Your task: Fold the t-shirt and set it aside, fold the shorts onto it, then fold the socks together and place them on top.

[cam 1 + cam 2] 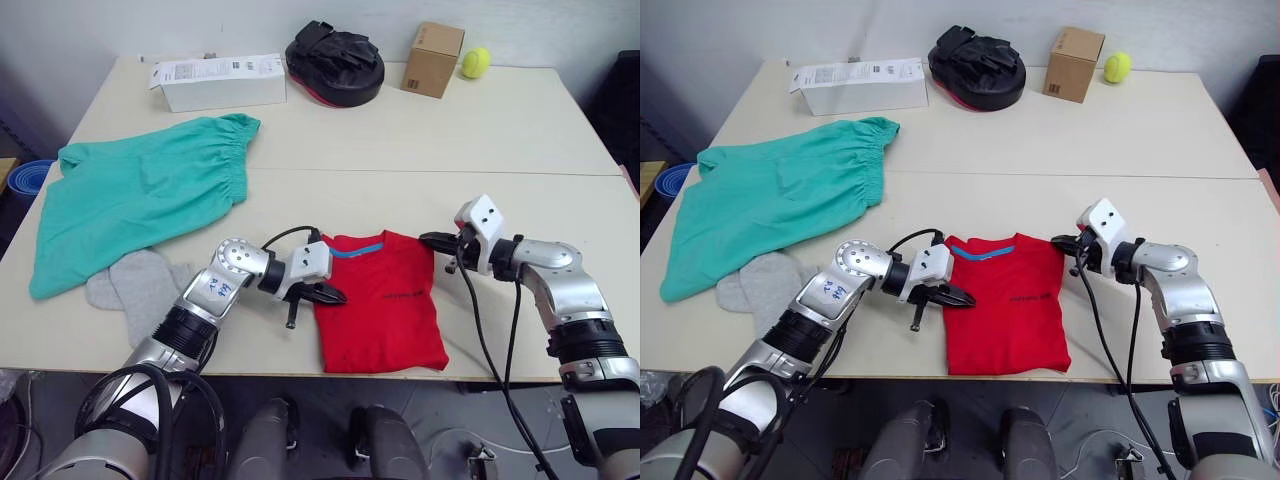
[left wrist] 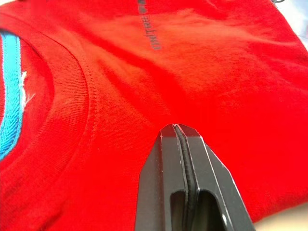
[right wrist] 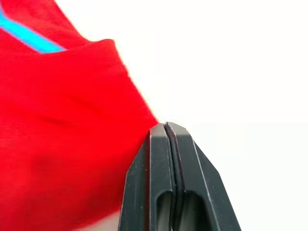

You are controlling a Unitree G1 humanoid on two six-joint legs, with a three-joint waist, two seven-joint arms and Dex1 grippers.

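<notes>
The red t-shirt [image 1: 385, 310] lies folded into a narrow rectangle near the table's front edge, blue collar band facing the far side. My left gripper [image 1: 335, 295] rests shut at the shirt's left edge, its tips over the red fabric [image 2: 144, 72] with nothing pinched between them. At the shirt's upper right corner my right gripper [image 1: 432, 240] is also shut, just beside the fabric edge [image 3: 72, 120]. The teal-green shorts [image 1: 140, 195] lie spread out on the left of the table. The grey socks [image 1: 135, 285] lie partly under the shorts' front hem.
Along the far edge stand a white box [image 1: 220, 82], a black bag [image 1: 335, 62], a cardboard box [image 1: 433, 58] and a yellow-green ball [image 1: 476, 63]. Bare table [image 1: 420, 160] stretches behind and right of the shirt. A blue bin [image 1: 25, 180] sits off the left edge.
</notes>
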